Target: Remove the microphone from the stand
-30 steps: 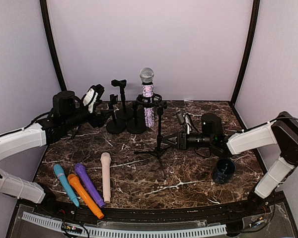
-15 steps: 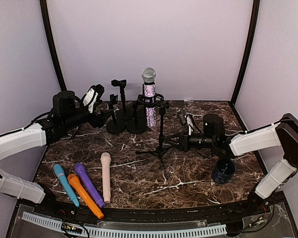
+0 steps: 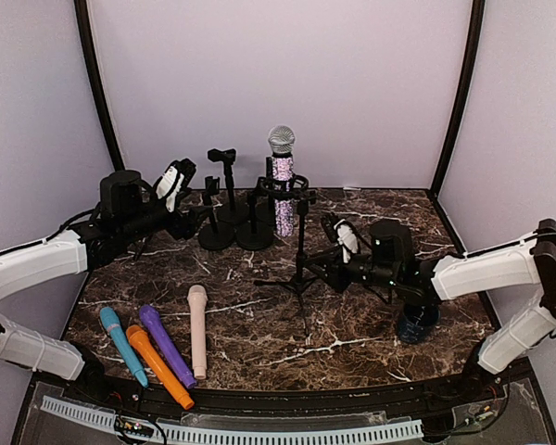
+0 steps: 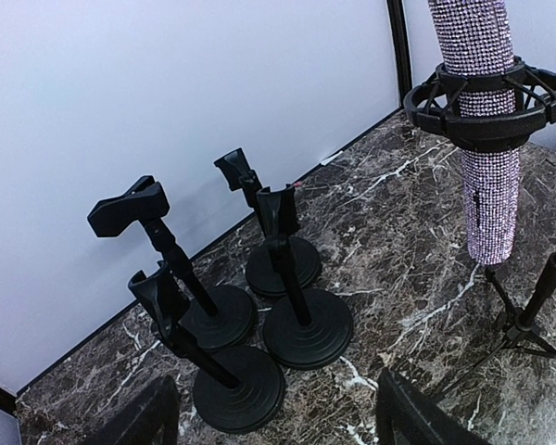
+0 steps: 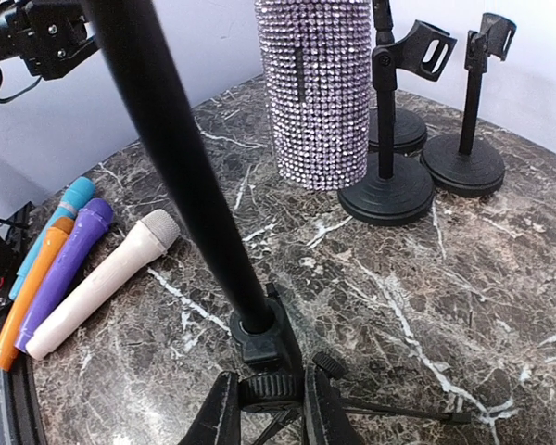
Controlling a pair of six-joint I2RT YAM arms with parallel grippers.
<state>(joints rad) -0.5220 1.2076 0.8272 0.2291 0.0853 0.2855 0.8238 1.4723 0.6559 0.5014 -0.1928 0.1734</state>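
The microphone [image 3: 279, 181] has a sparkly lilac body and a silver mesh head. It stands upright in the black ring mount [image 4: 486, 104] of a tripod stand [image 3: 300, 243] at mid table. The right wrist view shows its lower body [image 5: 313, 93] hanging beside the stand's pole [image 5: 181, 167]. My right gripper [image 5: 271, 413] is shut on the stand's knurled collar [image 5: 271, 389], low on the pole just above the tripod legs. My left gripper [image 4: 278, 426] is open and holds nothing. It hovers left of the microphone [image 4: 486, 176], over the small stands.
Several small round-based desk stands [image 3: 232, 222] cluster behind and left of the tripod. Blue [image 3: 121, 343], orange [image 3: 157, 364], purple [image 3: 166, 345] and cream [image 3: 197, 329] microphones lie at the near left. A dark cup [image 3: 417, 320] stands under my right arm.
My right gripper has closed on the stand's collar. The right gripper has turned in place, and the stand with its microphone has shifted slightly right. The left arm has not moved.
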